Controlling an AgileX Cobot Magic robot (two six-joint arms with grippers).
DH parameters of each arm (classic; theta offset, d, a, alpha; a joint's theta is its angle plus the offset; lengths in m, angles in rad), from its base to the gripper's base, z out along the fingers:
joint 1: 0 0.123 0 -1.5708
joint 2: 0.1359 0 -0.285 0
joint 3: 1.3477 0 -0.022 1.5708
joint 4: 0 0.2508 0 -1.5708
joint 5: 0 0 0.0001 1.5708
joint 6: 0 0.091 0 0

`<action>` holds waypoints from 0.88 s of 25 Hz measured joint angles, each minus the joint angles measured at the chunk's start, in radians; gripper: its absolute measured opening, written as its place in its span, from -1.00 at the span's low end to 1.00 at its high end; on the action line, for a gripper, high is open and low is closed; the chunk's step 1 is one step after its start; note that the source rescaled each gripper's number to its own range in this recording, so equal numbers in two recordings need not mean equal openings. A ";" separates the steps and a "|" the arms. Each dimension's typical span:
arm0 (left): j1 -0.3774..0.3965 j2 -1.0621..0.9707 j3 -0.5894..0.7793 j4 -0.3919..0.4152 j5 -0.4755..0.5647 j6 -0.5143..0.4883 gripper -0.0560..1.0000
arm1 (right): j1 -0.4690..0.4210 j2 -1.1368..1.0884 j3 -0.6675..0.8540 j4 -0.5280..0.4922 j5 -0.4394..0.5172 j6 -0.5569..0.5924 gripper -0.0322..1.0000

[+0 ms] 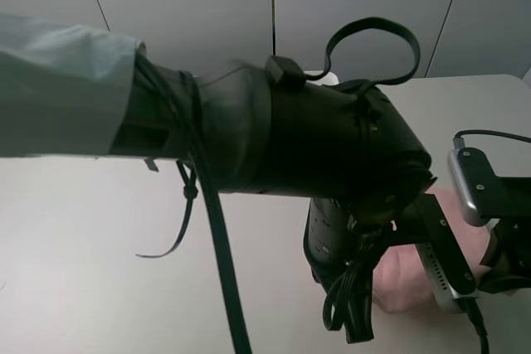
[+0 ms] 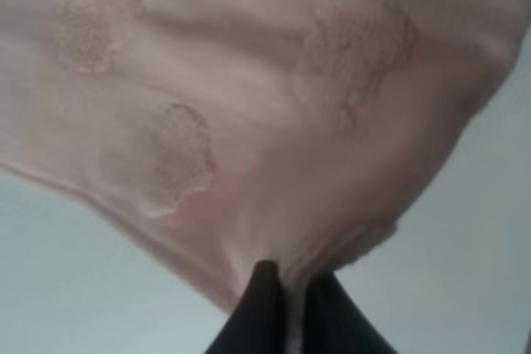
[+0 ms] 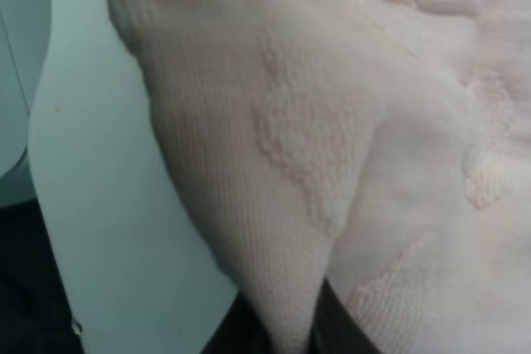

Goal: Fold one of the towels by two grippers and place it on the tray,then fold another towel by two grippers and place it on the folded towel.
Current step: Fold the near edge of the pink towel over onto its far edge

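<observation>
A pink towel [image 1: 404, 279] lies bunched on the white table at the lower right of the exterior view, mostly hidden behind the two arms. The left arm reaches across the middle to it. In the left wrist view the left gripper [image 2: 290, 304] is shut on the pink towel's [image 2: 249, 105] edge, with cloth pinched between the black fingertips. In the right wrist view the right gripper [image 3: 290, 329] is shut on a fold of the same towel [image 3: 315, 138]. The tray is mostly hidden behind the left arm, and the other towel is out of view.
The left arm's black forearm and grey sleeve [image 1: 274, 130] fill the middle of the exterior view, with loose cables [image 1: 216, 246] hanging. The right arm's wrist camera [image 1: 473, 184] sits at the right edge. The white table [image 1: 83, 263] stretches to the left.
</observation>
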 joint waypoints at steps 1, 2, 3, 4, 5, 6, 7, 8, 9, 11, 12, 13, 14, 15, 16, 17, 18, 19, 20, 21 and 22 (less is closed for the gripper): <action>0.005 -0.006 0.000 0.018 -0.005 -0.024 -0.89 | 0.000 -0.013 0.000 0.000 0.002 0.034 -0.92; 0.011 -0.014 0.000 0.027 -0.013 -0.044 -0.89 | 0.000 -0.023 0.000 0.001 0.004 0.065 -0.92; 0.018 -0.022 0.000 0.032 -0.022 -0.056 -0.89 | 0.000 -0.035 0.000 0.001 0.002 0.105 -0.92; 0.029 -0.031 0.000 0.036 -0.031 -0.065 -0.89 | 0.000 -0.045 0.000 0.001 0.002 0.148 -0.92; 0.042 -0.038 0.000 0.038 -0.039 -0.072 -0.89 | 0.000 -0.053 0.000 0.004 0.000 0.194 -0.92; 0.055 -0.043 0.000 0.040 -0.046 -0.078 -0.89 | 0.000 -0.060 0.000 0.005 -0.003 0.231 -0.92; 0.065 -0.045 0.000 0.040 -0.051 -0.084 -0.89 | 0.000 -0.067 0.000 0.007 -0.005 0.271 -0.92; 0.076 -0.044 0.000 0.042 -0.057 -0.086 -0.89 | 0.000 -0.074 0.000 0.008 -0.005 0.306 -0.92; 0.085 -0.044 0.000 0.042 -0.066 -0.090 -0.89 | 0.000 -0.076 -0.002 0.008 -0.009 0.332 -0.92; 0.099 -0.044 0.000 0.044 -0.082 -0.090 -0.89 | 0.000 -0.080 -0.002 0.008 -0.027 0.393 -0.92; 0.103 -0.045 0.000 0.046 -0.093 -0.092 -0.89 | 0.000 -0.082 -0.002 0.008 -0.039 0.426 -0.92; 0.105 -0.046 0.000 0.051 -0.101 -0.092 -0.89 | 0.000 -0.082 -0.002 0.003 -0.054 0.451 -0.92; 0.105 -0.049 0.000 0.057 -0.112 -0.092 -0.89 | 0.000 -0.082 -0.002 -0.007 -0.067 0.482 -0.92; 0.106 -0.049 0.000 0.062 -0.126 -0.092 -0.89 | 0.000 -0.082 -0.002 -0.016 -0.085 0.513 -0.92; 0.106 -0.049 0.000 0.064 -0.141 -0.094 -0.89 | 0.000 -0.082 -0.002 -0.029 -0.104 0.539 -0.92; 0.106 -0.049 0.000 0.069 -0.156 -0.102 -0.89 | 0.000 -0.082 -0.002 -0.044 -0.121 0.570 -0.92; 0.108 -0.049 0.000 0.080 -0.168 -0.114 -0.89 | 0.000 -0.082 -0.002 -0.062 -0.136 0.600 -0.92; 0.110 -0.049 0.000 0.092 -0.182 -0.135 -0.89 | 0.000 -0.082 -0.002 -0.079 -0.148 0.626 -0.92; 0.113 -0.049 0.000 0.106 -0.193 -0.161 -0.89 | 0.000 -0.084 -0.002 -0.094 -0.161 0.646 -0.92; 0.115 -0.049 0.000 0.127 -0.202 -0.186 -0.89 | 0.000 -0.084 -0.002 -0.112 -0.170 0.669 -0.92; 0.122 -0.049 0.000 0.146 -0.211 -0.205 -0.89 | 0.000 -0.084 -0.002 -0.128 -0.177 0.685 -0.92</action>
